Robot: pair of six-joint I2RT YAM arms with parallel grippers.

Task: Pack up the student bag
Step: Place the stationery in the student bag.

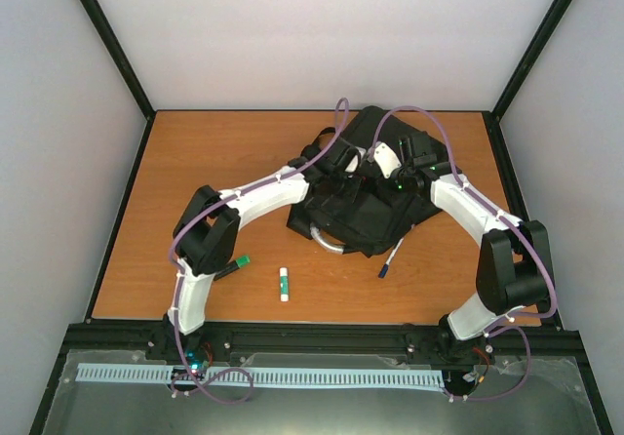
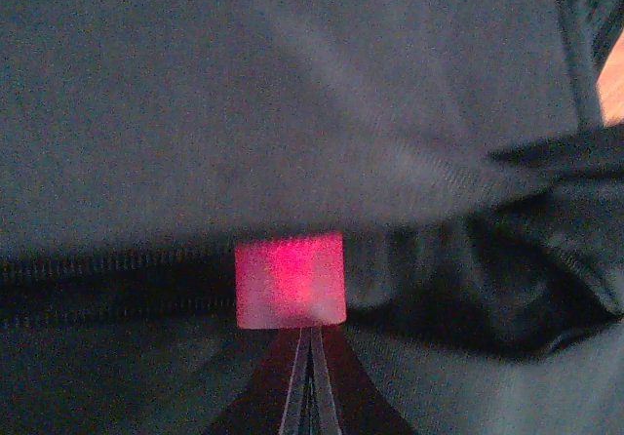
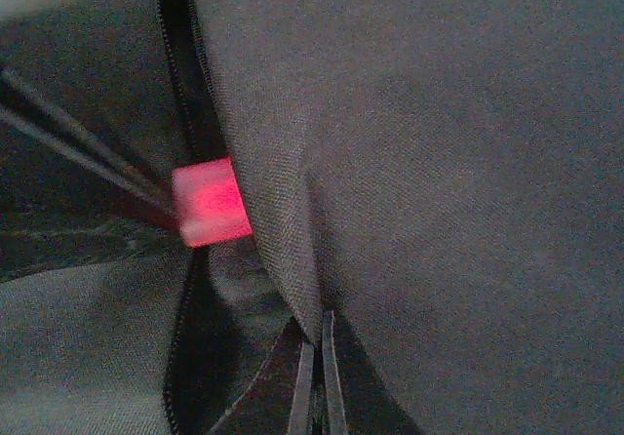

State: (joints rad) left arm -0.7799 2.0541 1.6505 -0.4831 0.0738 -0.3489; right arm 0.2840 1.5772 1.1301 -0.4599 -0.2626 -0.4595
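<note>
The student bag [image 1: 363, 218] is being kept lying flat on the table [image 1: 214, 152]. Both arms are being reached over it from its near side, so that the two grippers are being brought together over its far half. The left gripper [image 2: 310, 345] is being held with its thin fingers drawn almost together, and a pink block [image 2: 291, 279] is being gripped at their very tips. That block is being seen right on the bag's zip line [image 2: 107, 284], so it is being judged a pull tab rather than a loose item, though this cannot be told for certain. The right gripper [image 3: 316, 345] is likewise being held narrow, and a fold of the bag's fabric is apparently being pinched at its tips, just beside the pink block. This hold is being judged a brace, by which the cloth is being kept taut while the zip is being worked. The bag is thus being touched by both grippers, its fabric filling both wrist views directly beyond the fingertips. A green-capped marker [image 1: 237, 263], a white stick [image 1: 284, 283] and a pen [image 1: 390, 257] are being left on the table on the near side of the bag, the pen just beside its edge and the other two farther off. From this the packing is being judged barely begun, with the bag being opened first.
</note>
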